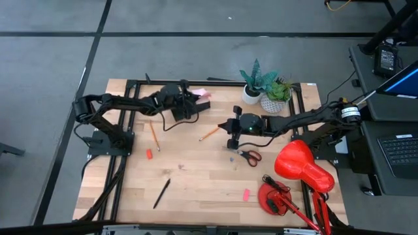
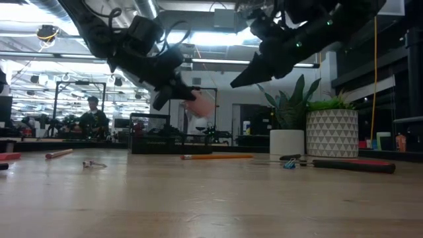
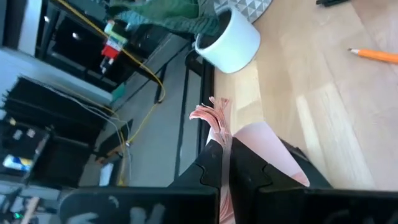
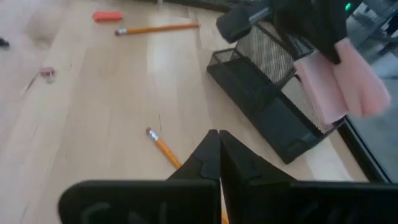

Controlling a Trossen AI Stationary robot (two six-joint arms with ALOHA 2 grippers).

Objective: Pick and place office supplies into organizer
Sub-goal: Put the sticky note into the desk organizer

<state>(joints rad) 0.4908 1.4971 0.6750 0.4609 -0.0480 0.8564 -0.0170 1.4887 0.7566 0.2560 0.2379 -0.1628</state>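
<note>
High view: the left gripper point(image 1: 196, 99) hangs over the table's point(image 1: 196, 176) far edge, pinching the pink sticky-note pad point(image 1: 203, 94) above the organizer point(image 1: 185, 112).

Low view: the pad point(image 2: 200, 104) hangs in the air, clear of the wood.

Right wrist view: the right gripper point(image 4: 217, 138), fingers pressed together and empty, hovers mid-table over an orange pencil point(image 4: 163, 147); the dark mesh organizer point(image 4: 267, 102) sits near the far edge.

Wooden table point(image 1: 196, 176), centre frame. On it: organizer point(image 1: 181, 112) upper middle; two pots point(image 1: 264, 101) upper right; lamp point(image 1: 297, 179) lower right; scissors point(image 1: 248, 155); pencils point(image 1: 155, 136), point(image 1: 209, 134); erasers point(image 1: 149, 154), point(image 1: 246, 194); pen point(image 1: 161, 193) lower left.
</note>
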